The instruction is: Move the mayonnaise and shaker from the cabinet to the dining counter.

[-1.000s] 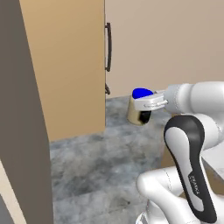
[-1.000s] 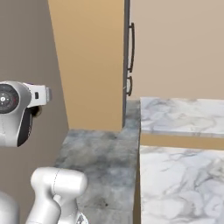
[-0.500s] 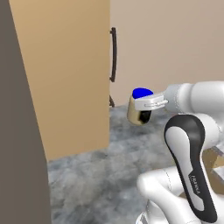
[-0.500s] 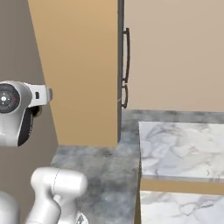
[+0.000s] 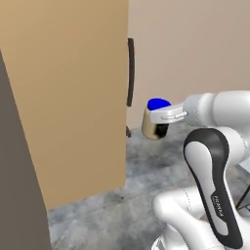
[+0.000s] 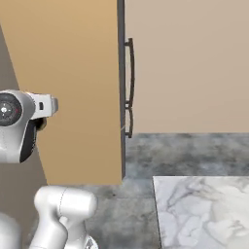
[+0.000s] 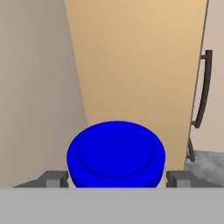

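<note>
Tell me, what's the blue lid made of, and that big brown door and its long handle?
The mayonnaise lid looks like smooth plastic: solid bright blue, softly rounded edge. Its body seems cream plastic or glass; hard to say. The cabinet door looks like light wood or veneer, flat tan and matte, no visible grain. The handle looks like dark metal: thin, curved.

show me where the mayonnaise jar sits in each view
Left base view: the jar is right of centre, held in the end effector, just right of the dark bar handle.
Right base view: I cannot make it out.
Hand view: its blue lid is at bottom centre, between the fingertips.
Shared landmark: the bar handle.
</note>
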{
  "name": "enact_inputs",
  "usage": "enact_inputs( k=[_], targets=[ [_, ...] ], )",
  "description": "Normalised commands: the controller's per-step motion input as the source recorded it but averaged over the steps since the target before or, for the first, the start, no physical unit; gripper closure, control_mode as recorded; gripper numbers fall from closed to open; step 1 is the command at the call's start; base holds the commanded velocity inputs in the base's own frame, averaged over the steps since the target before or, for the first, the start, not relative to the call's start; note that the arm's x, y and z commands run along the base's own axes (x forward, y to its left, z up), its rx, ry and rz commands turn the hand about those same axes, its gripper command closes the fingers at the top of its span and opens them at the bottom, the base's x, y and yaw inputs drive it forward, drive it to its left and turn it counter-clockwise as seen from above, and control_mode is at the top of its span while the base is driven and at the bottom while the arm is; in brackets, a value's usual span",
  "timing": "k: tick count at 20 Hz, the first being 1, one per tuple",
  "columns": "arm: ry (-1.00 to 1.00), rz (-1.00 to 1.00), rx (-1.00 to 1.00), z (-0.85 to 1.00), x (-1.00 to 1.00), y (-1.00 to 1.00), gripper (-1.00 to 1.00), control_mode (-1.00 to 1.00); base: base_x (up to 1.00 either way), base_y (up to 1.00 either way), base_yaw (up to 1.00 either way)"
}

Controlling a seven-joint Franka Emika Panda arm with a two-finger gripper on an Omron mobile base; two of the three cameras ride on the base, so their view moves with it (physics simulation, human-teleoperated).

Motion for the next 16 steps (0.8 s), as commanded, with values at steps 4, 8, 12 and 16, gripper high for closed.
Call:
enact_inputs(
  k=[4, 8, 12, 16],
  targets=[
    [0.0, 0.0, 0.0, 0.0, 0.0, 0.0, 1.0, 1.0, 0.66, 0.33, -0.43],
    [0.0, 0.0, 0.0, 0.0, 0.0, 0.0, 1.0, 1.0, 0.53, 0.34, -0.57],
    [0.0, 0.0, 0.0, 0.0, 0.0, 0.0, 1.0, 1.0, 0.53, 0.33, -0.56],
    [0.0, 0.0, 0.0, 0.0, 0.0, 0.0, 1.0, 1.0, 0.58, 0.33, -0.51]
  ],
)
